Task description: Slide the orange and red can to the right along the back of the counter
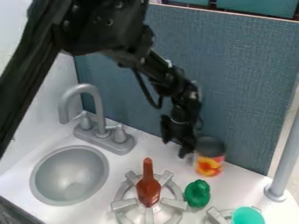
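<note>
Camera view: black jaws point(176, 148) hang above the counter point(125, 162), pointed down, just left of a dark-lidded jar point(209, 164); contact cannot be determined. Jaw state: spread. Jar stands upright at the far side of the counter, beside the blue panel point(239, 94); long axis vertical, lid up, red-and-yellow part low. Nearer: green pepper point(197, 193); to its left, red-brown bottle point(148, 189) over the burner point(123, 204), neck toward the far side.
</note>
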Robot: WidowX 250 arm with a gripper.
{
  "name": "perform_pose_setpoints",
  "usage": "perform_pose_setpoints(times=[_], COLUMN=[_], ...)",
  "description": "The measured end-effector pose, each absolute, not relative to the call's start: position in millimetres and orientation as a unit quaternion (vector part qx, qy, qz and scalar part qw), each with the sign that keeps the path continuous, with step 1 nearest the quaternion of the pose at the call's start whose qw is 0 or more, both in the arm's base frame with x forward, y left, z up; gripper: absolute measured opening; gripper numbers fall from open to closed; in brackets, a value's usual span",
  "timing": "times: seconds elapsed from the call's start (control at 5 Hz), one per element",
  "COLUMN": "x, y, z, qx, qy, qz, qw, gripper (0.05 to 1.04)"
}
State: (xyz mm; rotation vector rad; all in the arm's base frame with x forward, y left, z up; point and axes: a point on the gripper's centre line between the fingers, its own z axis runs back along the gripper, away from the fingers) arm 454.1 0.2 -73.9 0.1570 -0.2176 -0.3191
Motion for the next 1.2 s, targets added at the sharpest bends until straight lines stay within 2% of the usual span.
perform_pose_setpoints(times=[0.2, 0.4, 0.6, 0.8, 1.0, 1.2], x=[451, 444, 433, 425, 409, 377], y=[-39, -75, -67, -52, -45, -42], z=[-76, -75, -50, -12, 25, 57], qx=[0.040, 0.038, 0.087, 0.123, 0.124, 0.081], qy=[-0.110, -0.102, -0.099, -0.117, -0.127, -0.078], qz=[-0.209, -0.229, -0.184, -0.135, -0.102, -0.075], qw=[0.971, 0.967, 0.974, 0.976, 0.979, 0.991], gripper=[1.000, 1.000, 1.000, 1.000, 1.000, 1.000])
